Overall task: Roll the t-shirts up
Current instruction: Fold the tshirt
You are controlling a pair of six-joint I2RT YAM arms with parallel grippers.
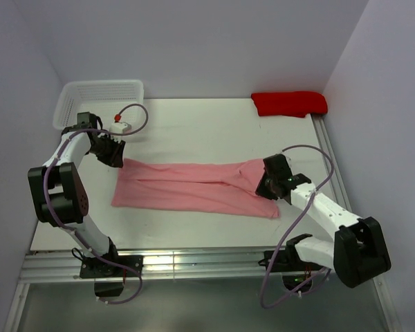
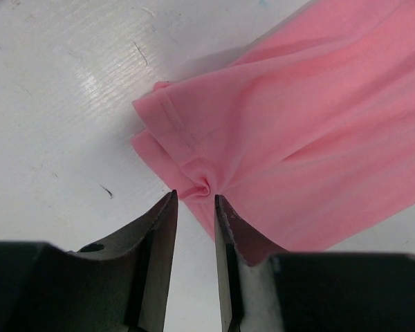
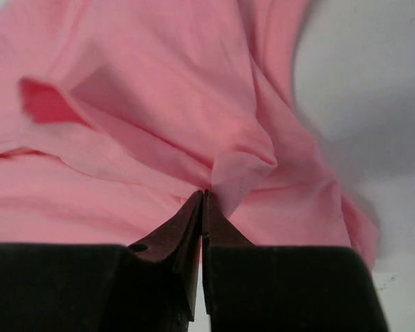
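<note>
A light-pink t-shirt (image 1: 194,187) lies folded into a long band across the middle of the table. My left gripper (image 1: 116,158) is at its far left corner. In the left wrist view the jaws stand a little apart, and a pucker of the t-shirt (image 2: 297,124) hem is gathered between the tips of the left gripper (image 2: 195,197). My right gripper (image 1: 266,183) is at the band's right end. There the cloth is lifted and rumpled. In the right wrist view the right gripper (image 3: 205,194) is shut tight on a fold of the t-shirt (image 3: 124,83).
A white mesh basket (image 1: 100,97) stands at the back left. A folded red cloth (image 1: 289,104) lies at the back right. A metal rail (image 1: 194,266) runs along the near table edge.
</note>
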